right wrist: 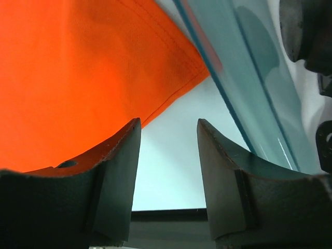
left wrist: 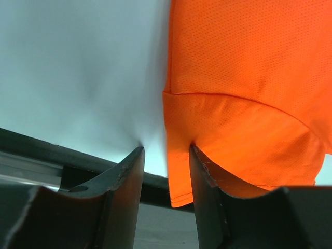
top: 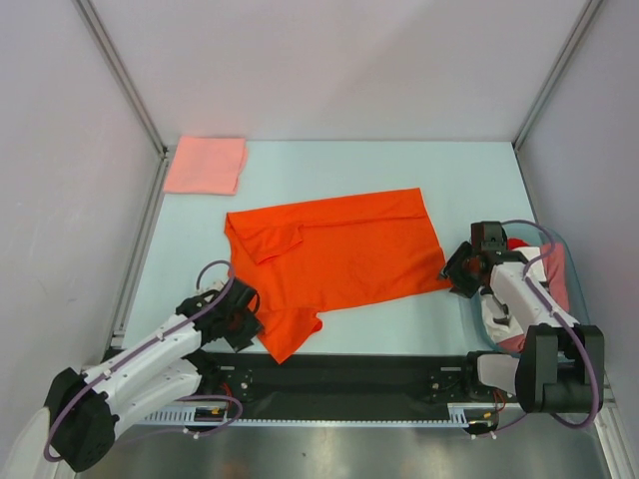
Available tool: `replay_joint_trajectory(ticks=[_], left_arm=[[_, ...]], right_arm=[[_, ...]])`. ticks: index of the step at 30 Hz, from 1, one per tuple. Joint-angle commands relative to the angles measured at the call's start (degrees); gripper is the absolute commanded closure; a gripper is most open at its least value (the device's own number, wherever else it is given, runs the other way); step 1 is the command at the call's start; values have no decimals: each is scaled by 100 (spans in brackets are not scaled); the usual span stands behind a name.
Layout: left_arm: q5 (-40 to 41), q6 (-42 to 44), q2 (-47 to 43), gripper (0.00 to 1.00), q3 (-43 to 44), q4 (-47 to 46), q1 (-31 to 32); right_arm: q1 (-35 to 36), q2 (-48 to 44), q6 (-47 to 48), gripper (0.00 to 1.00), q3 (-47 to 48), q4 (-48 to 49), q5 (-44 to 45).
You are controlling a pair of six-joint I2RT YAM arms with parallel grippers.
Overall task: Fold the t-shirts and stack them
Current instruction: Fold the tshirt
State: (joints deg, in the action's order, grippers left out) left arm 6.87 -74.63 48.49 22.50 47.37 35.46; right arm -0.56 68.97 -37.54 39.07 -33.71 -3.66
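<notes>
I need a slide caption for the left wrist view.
Left gripper open at the edge of the orange t-shirt on the pale table.

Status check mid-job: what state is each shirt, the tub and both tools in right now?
orange-red t-shirt, spread out flat, one flap folded over, not gripped.
salmon-pink t-shirt, folded, lying at the far left corner.
tub, holds unfolded shirts.
left tool, open, at the orange-red t-shirt's near sleeve.
right tool, open, holding nothing.
</notes>
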Motion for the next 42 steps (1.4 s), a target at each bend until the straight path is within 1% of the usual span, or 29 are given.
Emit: replay_joint_trajectory(ticks=[1, 4, 6, 9, 13, 14, 17, 21, 26, 29, 36, 38, 42], left_arm=[[183, -140, 222, 54, -115, -193, 40], [192, -78, 354, 55, -97, -308, 48], [218, -34, 398, 60, -71, -352, 48], [288, 36, 398, 64, -35, -308, 40], [315, 80, 328, 71, -27, -237, 40], [332, 80, 302, 73, -9, -211, 40], [393, 133, 284, 75, 70, -167, 40], [499, 291, 363, 80, 263, -88, 40], [517, 475, 459, 87, 439, -62, 40], [596, 528, 442, 89, 518, 17, 40], [666, 607, 319, 89, 562, 70, 40], [666, 634, 310, 90, 571, 70, 40], [701, 730, 275, 92, 624, 70, 40]], right_arm=[[-76, 239, -78, 48, -154, 215, 523], [-94, 450, -69, 48, -163, 260, 751], [-233, 503, 18, 47, -145, 286, 910], [-383, 582, 150, 47, -119, 313, 929], [-401, 548, 72, 47, -171, 304, 920], [-401, 539, 54, 48, -224, 356, 902], [-401, 644, 10, 50, -303, 488, 823], [-401, 776, 62, 58, -312, 611, 937], [-401, 925, 71, 63, -286, 735, 973], [-401, 1057, 71, 66, -268, 814, 981], [-331, 1285, 89, 67, -286, 1016, 1025], [-305, 1321, 98, 71, -268, 972, 1008], [-243, 1067, 71, 73, -286, 674, 1042]])
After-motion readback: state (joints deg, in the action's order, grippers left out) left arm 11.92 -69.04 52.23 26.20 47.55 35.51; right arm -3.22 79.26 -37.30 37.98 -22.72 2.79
